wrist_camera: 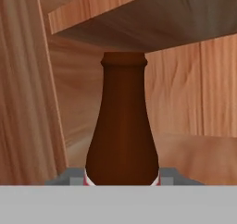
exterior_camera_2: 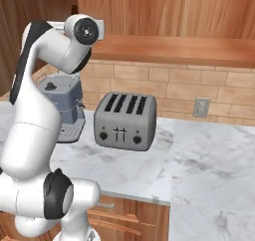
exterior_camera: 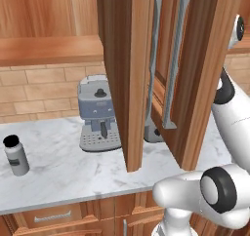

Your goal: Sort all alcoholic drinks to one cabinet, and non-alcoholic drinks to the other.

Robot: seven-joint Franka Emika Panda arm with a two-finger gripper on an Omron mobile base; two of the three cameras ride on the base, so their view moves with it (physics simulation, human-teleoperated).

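Observation:
In the hand view a small dark brown bottle (wrist_camera: 122,126) with a sliver of red label at its base stands upright straight ahead. My gripper (wrist_camera: 121,177) is shut on its lower body, a grey fingertip (wrist_camera: 62,177) showing on each side. Bottle and hand are inside a reddish-brown wooden cabinet (wrist_camera: 199,102), with a shelf board (wrist_camera: 162,19) just over the bottle's mouth. The cap is hidden from view. In the left base view the cabinet's doors (exterior_camera: 129,74) hang open over the counter, and my arm (exterior_camera: 229,108) reaches up behind the right door (exterior_camera: 202,74).
On the marble counter (exterior_camera: 63,171) stand a coffee machine (exterior_camera: 97,113) and, far left, a short grey black-capped bottle (exterior_camera: 15,154). A silver toaster (exterior_camera_2: 125,120) sits right of the coffee machine (exterior_camera_2: 64,110). The open doors jut out over the counter. Drawers (exterior_camera: 51,215) run below.

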